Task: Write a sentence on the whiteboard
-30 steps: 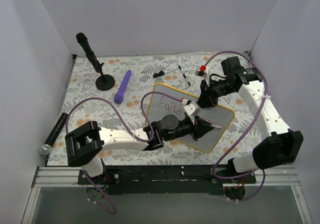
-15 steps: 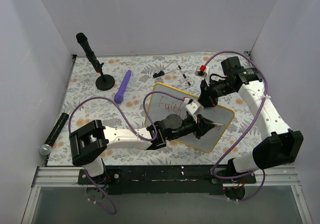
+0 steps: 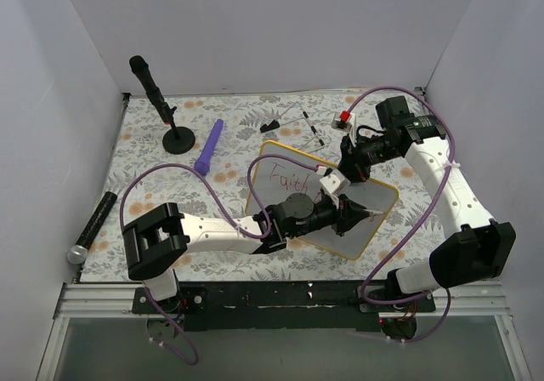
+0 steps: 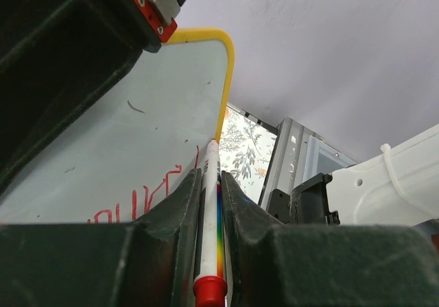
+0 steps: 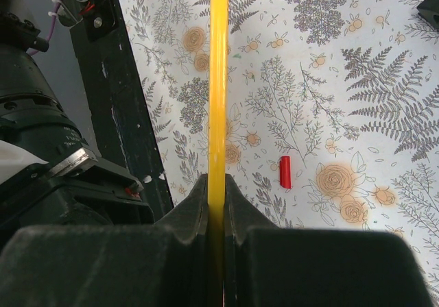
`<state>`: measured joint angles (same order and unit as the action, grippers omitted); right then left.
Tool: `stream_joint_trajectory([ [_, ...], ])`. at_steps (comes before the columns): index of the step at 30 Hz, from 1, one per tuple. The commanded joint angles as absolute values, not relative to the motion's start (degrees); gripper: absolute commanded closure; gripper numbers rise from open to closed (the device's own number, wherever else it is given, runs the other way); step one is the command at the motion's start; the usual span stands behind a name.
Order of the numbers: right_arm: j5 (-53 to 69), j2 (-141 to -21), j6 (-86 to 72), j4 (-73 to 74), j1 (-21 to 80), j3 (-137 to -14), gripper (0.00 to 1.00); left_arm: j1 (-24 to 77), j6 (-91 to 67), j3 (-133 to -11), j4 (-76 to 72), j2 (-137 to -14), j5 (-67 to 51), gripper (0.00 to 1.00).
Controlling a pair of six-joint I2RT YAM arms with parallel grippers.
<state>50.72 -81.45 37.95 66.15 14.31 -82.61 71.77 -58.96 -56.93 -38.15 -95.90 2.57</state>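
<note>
The whiteboard [image 3: 276,175], white with a yellow rim, stands tilted at the table's middle. Red lettering of the sentence [image 3: 291,178] shows on its far part, and more red strokes of the sentence [image 4: 145,199] appear in the left wrist view. My left gripper [image 3: 352,213] reaches across the board and is shut on a white marker [image 4: 209,211] with a rainbow stripe and red end; its tip points at the board's right edge [image 4: 225,94]. My right gripper [image 5: 217,183] is shut on the board's yellow rim [image 5: 218,81], at the far right side [image 3: 347,173].
A red marker cap [image 5: 285,172] lies on the floral table cover. At the back stand a black microphone on a round base [image 3: 158,100], a purple stick [image 3: 209,146] and small black and clear pieces [image 3: 293,122]. A black cylinder [image 3: 92,226] lies at the left edge.
My left gripper has slid a little to the right over the board with the marker. The right arm and the board have stayed put.
</note>
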Motion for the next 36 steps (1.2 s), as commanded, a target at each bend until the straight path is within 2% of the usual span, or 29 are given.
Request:
stream_joint_trajectory([
  [1,56.6,-79.1,38.85,64.42,14.15,-83.41,0.99,72.16,-58.8,-59.24,-38.41,-96.15,2.11,1.0],
  [36,56.43,-79.19,38.76,64.34,14.24,-83.41,0.99,72.16,-57.83,-55.11,-37.62,-92.11,7.91,1.0],
])
